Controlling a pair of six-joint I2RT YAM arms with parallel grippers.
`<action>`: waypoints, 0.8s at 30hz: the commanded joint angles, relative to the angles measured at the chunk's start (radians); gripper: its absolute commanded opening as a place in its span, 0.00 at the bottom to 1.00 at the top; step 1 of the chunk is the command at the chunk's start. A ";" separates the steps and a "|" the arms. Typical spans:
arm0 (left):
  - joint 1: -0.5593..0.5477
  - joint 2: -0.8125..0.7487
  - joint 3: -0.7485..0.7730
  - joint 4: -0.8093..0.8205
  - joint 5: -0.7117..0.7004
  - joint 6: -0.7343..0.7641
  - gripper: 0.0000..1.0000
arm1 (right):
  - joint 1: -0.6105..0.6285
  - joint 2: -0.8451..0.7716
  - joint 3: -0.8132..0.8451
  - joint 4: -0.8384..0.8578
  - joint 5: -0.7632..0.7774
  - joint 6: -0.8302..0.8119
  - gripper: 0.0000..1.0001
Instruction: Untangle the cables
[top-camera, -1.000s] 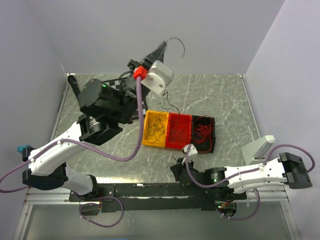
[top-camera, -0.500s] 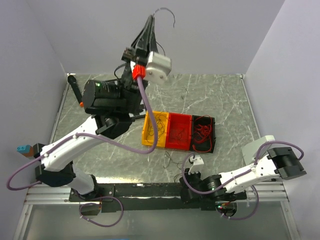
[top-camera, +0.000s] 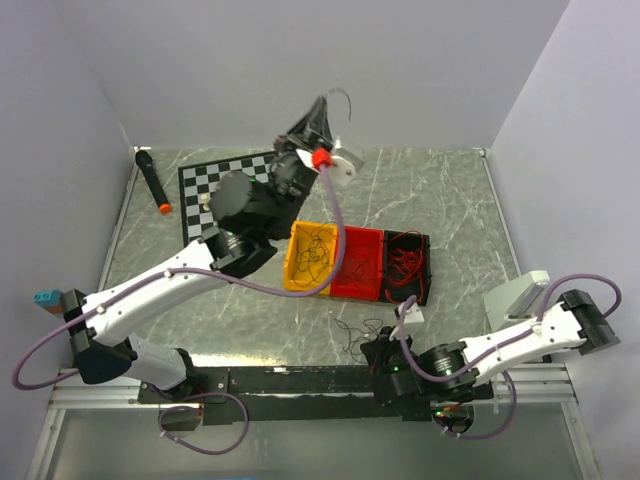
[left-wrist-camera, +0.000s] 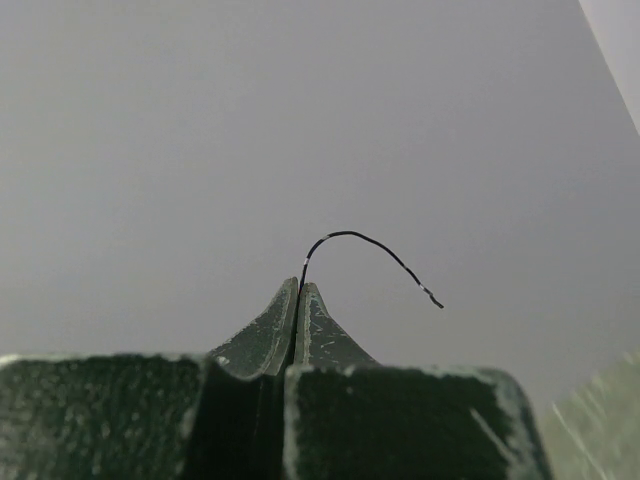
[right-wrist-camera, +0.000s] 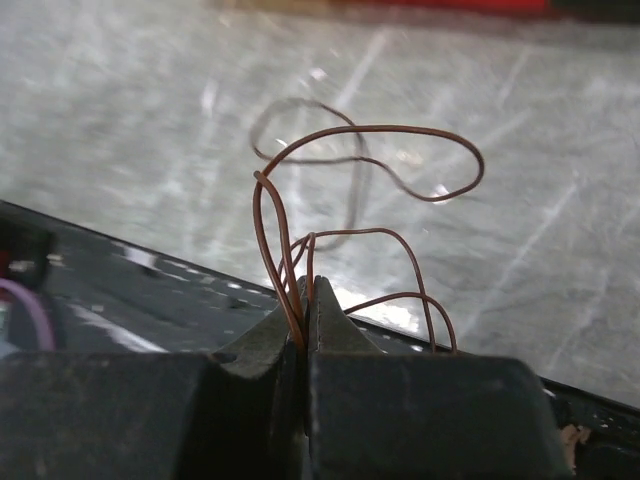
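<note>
**One cable clamped in each gripper, the rest in the bins**

A single black cable (left-wrist-camera: 370, 243) is held aloft against the pale back wall (top-camera: 420, 70); it is pinched at one end between the closed fingers of the left gripper (left-wrist-camera: 300, 292); from the tips it is seen to arch up and over to the right, its free end hanging in the air. In the top view this gripper is raised well above the table (top-camera: 460, 200), over its far edge.

A brownish cable (right-wrist-camera: 372, 150) is gripped by the right gripper (right-wrist-camera: 306, 292), whose jaws are pressed together on several of its strands; its loops are stood up above the fingertips, and a further loop is seen blurred behind them. In the top view this gripper is set low at the near edge of the table; thin dark loops are seen on the marble just beside it, in front of the bins.

More cables are kept in three bins set side by side in a touching row at mid-table; dark ones are seen in the yellow bin (top-camera: 291, 265) and in the red bin (top-camera: 360, 233), and red ones (top-camera: 403, 262) in the black bin (top-camera: 427, 268).

A checkered mat (top-camera: 210, 178) is laid at the far left, partly covered by the left arm; a black marker (top-camera: 148, 175) with an orange tip is laid near it, further left.
</note>
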 joint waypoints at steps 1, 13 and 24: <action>0.052 -0.050 -0.140 -0.054 -0.045 -0.125 0.01 | 0.022 -0.071 0.070 -0.075 0.103 -0.060 0.00; 0.192 -0.017 -0.366 -0.067 0.029 -0.214 0.01 | 0.064 -0.145 0.188 -0.076 0.191 -0.216 0.00; 0.201 -0.001 -0.321 -0.235 0.081 -0.329 0.01 | 0.067 -0.165 0.201 -0.102 0.234 -0.198 0.00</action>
